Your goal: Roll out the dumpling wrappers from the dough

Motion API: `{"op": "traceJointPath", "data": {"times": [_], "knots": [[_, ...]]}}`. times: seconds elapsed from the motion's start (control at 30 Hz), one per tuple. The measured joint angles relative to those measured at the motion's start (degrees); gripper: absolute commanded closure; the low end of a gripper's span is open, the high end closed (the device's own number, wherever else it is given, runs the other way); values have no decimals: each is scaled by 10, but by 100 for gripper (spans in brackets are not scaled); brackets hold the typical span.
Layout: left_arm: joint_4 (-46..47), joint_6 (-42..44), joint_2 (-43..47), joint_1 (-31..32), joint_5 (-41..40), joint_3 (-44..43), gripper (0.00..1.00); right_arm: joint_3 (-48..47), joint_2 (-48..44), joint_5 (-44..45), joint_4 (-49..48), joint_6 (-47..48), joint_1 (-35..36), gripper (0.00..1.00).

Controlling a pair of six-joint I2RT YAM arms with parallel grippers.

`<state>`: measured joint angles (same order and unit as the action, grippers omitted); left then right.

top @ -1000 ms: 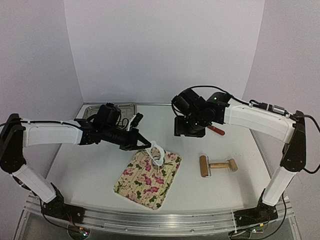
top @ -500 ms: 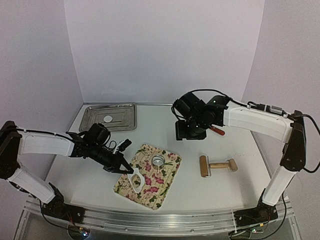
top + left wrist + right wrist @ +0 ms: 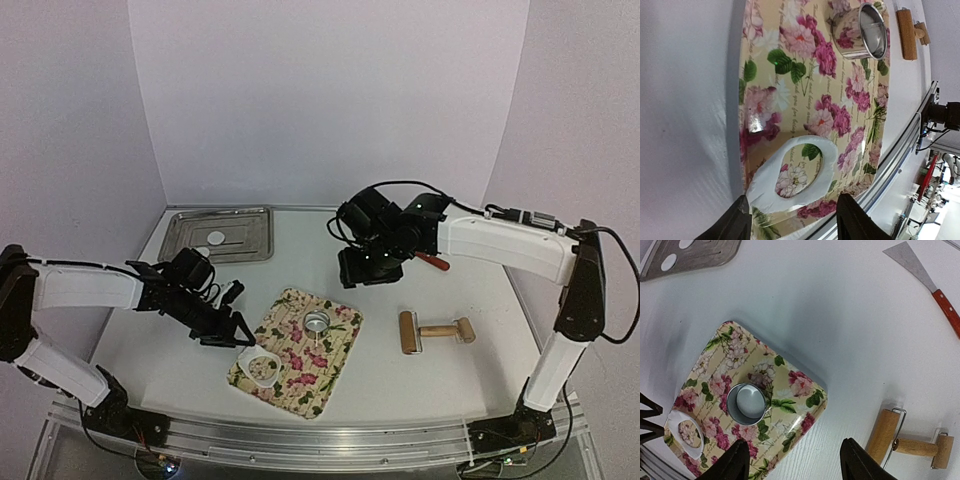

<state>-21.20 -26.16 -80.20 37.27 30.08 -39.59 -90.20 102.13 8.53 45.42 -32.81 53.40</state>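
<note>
- The left fingers (image 3: 238, 332) now stand wide apart with nothing between them. A moment ago they were pinched shut, carrying a floppy piece of white dough.
- That dough offcut (image 3: 762, 175), a flattened white piece with a round hole through its middle, now lies just ahead of the left fingers. It rests on the near corner of the floral mat (image 3: 805, 90), clear of both fingertips.
- Further ahead of the left fingers, a metal ring cutter (image 3: 867, 30) stands upright on the mat. A cut disc sits inside it.
- The right fingers (image 3: 358, 272) hang wide and empty, as they did a second ago. The cutter is below them and the offcut is off to one side.
- The finished dumpling wrappers (image 3: 216, 238) lie in a metal tray (image 3: 245, 240), well beyond the left fingers at the far left of the bench (image 3: 420, 390). The right wrist view shows two pale rounds there.
- A wooden roller (image 3: 435, 330) lies on the bench nearer than the right fingers. A red-handled scraper (image 3: 432, 260) lies just beside those fingers. Nothing touches either tool.
- Judging from this, the leftover dough has been set back on the mat for reuse. It probably needs gathering and rolling flat before another disc can be cut. Being thin and holed, it may tear or cling to the mat.
</note>
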Motion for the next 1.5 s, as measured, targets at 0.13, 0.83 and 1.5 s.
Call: {"op": "traceJointPath", "data": {"times": [0.13,0.83,1.5], "knots": [[-54,-10,74,-8,-55,-19,8,-30,52,-22,-5,9,6,40],[-59,-120,115,-13,-113,-54,11,-89,218,-71,-1,13,8,57],[19,-162,40,-12,-91,-82,14,-106,239,-104,3,7,10,100]]}}
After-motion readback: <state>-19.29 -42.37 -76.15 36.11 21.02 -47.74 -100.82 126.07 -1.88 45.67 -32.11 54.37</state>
